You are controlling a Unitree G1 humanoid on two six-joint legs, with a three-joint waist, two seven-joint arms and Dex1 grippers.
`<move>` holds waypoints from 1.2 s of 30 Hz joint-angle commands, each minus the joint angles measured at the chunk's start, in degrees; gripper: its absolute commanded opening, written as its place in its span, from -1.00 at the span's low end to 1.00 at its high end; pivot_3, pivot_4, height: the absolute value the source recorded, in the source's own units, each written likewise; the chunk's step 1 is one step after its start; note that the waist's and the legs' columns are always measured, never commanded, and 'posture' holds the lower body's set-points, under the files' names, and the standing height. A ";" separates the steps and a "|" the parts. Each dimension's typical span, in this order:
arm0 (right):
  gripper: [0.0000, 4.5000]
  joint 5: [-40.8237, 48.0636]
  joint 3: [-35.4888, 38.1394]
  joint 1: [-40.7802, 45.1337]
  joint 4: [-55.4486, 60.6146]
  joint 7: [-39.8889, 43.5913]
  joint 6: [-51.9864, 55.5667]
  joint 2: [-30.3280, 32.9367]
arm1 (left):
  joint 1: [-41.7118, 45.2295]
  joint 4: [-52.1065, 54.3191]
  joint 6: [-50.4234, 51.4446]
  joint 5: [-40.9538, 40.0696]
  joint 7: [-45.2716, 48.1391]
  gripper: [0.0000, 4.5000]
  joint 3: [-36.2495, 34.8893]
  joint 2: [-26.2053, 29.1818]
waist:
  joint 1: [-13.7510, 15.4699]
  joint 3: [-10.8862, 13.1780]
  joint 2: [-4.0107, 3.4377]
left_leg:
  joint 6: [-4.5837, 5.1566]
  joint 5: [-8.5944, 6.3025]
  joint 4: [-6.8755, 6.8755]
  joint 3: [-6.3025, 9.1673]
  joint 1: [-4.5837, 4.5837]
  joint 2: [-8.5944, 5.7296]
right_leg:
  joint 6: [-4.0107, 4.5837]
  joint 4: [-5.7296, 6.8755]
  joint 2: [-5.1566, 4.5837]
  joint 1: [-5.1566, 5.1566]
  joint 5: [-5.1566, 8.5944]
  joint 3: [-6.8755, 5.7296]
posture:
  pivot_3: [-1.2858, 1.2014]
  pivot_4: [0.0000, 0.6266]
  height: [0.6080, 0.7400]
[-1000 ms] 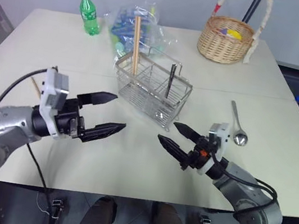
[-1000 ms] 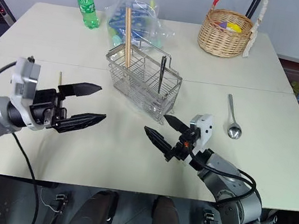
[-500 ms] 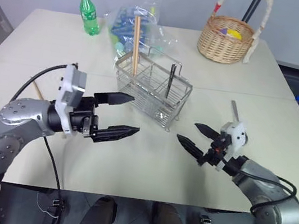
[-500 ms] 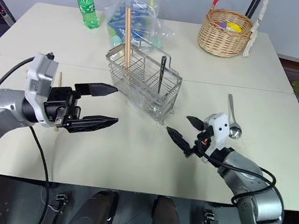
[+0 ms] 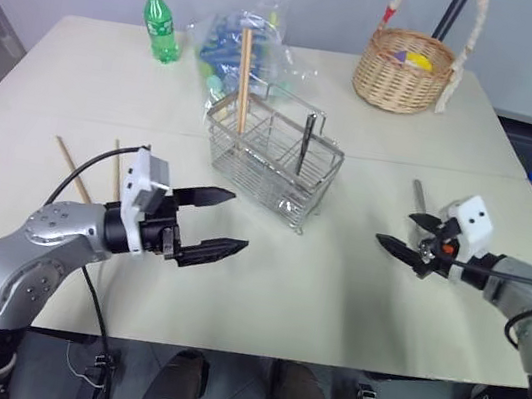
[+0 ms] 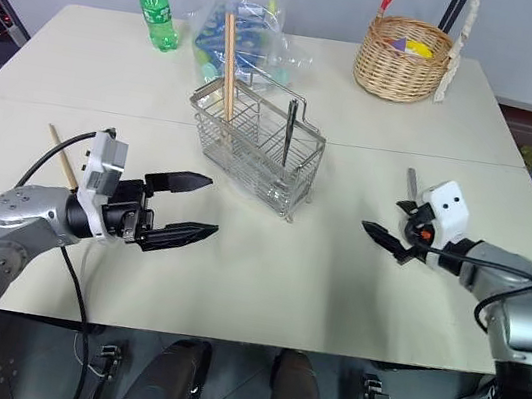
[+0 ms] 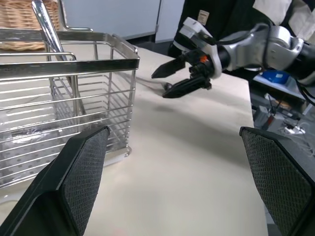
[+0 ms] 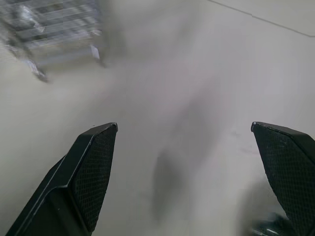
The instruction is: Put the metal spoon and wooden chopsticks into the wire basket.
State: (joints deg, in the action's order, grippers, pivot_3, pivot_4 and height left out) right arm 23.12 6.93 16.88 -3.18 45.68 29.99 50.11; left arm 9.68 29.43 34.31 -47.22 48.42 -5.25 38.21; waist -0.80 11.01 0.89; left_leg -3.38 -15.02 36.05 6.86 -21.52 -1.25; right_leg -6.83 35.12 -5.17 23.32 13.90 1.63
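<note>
The wire basket (image 5: 271, 155) stands mid-table with a pair of wooden chopsticks (image 5: 245, 85) upright in it beside a dark slim utensil (image 5: 304, 143). Two more wooden chopsticks (image 5: 71, 167) lie flat on the table at the left, behind my left arm. My left gripper (image 5: 232, 222) hovers open and empty in front of the basket's left end, pointing right. The metal spoon (image 5: 417, 193) lies at the right, only its handle showing. Its bowl is hidden behind my right gripper (image 5: 397, 233), which is open, empty and close over it. The left wrist view looks past the basket (image 7: 69, 98) at the right gripper (image 7: 177, 78).
A round wicker basket (image 5: 403, 69) sits at the back right. A green bottle (image 5: 160, 23) and a clear plastic bag (image 5: 232, 42) of blue items stand behind the wire basket. The table's front edge runs just below both arms.
My right gripper has swung well to the right, from in front of the basket to the spoon. The left gripper has shifted a little right and down. Both stayed open.
</note>
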 commanded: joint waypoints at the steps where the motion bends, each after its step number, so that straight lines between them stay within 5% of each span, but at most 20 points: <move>1: 1.00 -2.89 0.06 4.48 -6.58 0.16 -0.19 0.95 | 0.56 1.58 -1.20 0.39 -0.19 0.98 0.00 -0.59 | -0.07 0.00 -0.01 | 0.00 0.00 0.00 0.00 0.00 0.00 | 0.00 0.01 0.00 0.00 0.00 0.00 | 0.03 -0.52 1.00; 15: 1.00 -12.81 -6.49 27.17 -36.47 2.78 1.44 -2.18 | 0.04 2.08 -1.38 2.27 -1.86 0.98 -0.12 -2.48 | -0.32 0.03 -0.05 | 0.00 0.00 -0.02 -0.02 0.01 0.00 | -0.16 0.03 0.00 0.02 -0.12 0.01 | 0.03 -0.52 1.00; 29: 1.00 -15.22 -8.08 31.26 -42.48 5.38 9.98 -4.59 | -1.29 2.06 -3.21 4.46 -2.73 0.98 0.21 -3.80 | -0.19 0.02 -0.05 | 0.00 0.00 0.00 -0.03 0.00 -0.01 | -0.20 0.02 0.00 0.01 -0.15 0.01 | 0.03 -0.52 1.00; 32: 0.67 -15.22 -7.79 31.28 -41.96 4.66 11.80 -4.97 | -1.38 1.75 -3.76 5.11 -2.89 1.00 0.71 -4.49 | -0.21 0.02 -0.05 | 0.00 0.00 -0.01 -0.02 0.01 -0.01 | -0.20 0.02 0.00 0.01 -0.15 0.01 | 0.03 -0.52 1.00; 36: -0.19 -15.91 -8.13 31.04 -41.60 4.48 12.05 -5.15 | -1.21 1.38 -4.00 5.64 -2.76 1.00 0.85 -5.19 | -0.31 0.01 -0.05 | 0.00 0.00 -0.01 -0.03 0.02 -0.01 | -0.20 0.03 0.00 0.00 -0.15 0.01 | 0.03 -0.52 1.00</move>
State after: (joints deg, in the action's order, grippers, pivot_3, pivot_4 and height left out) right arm 7.56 -0.96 48.29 -45.05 49.90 40.93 45.71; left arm 8.55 29.77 31.74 -41.71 45.65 -4.21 33.35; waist -1.11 11.02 0.85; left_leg -3.38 -15.02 36.04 6.84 -21.49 -1.26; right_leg -7.04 35.15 -5.17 23.33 13.75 1.64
